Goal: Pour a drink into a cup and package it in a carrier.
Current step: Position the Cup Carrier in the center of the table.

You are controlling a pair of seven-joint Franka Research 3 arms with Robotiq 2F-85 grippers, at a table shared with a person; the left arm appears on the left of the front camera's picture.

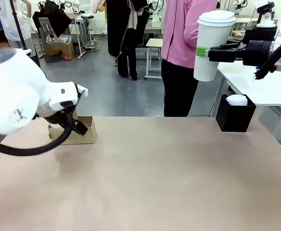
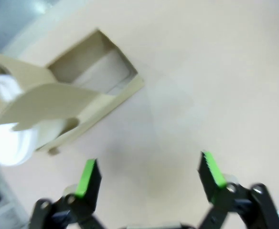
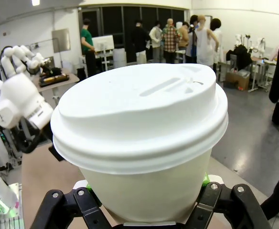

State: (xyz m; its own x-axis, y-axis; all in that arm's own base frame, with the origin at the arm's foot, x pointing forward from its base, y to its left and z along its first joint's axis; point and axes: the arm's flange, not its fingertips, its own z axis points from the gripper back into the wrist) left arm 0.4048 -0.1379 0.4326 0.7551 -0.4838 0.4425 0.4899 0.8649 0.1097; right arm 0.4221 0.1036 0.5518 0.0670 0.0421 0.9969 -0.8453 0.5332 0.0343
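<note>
High over the table's right side, my right gripper (image 1: 204,51) is shut on the tall white cup (image 1: 212,45) with its domed lid; the green pads press its sides. In the right wrist view the cup (image 3: 139,143) sits upright in my right gripper (image 3: 144,185). The lid hides any drink. The brown cardboard carrier (image 1: 85,131) lies at the table's far left, with my left gripper (image 1: 81,128) just in front of it. In the left wrist view my left gripper (image 2: 149,174) stands open, nothing between its fingers, and the carrier (image 2: 63,95) lies ahead with one empty hole and something white in the other.
A black box (image 1: 234,118) with a stack of white lids (image 1: 236,99) stands at the table's far right edge. A person in a pink top (image 1: 184,43) stands beyond the far edge. A white side table (image 1: 270,86) is to the right.
</note>
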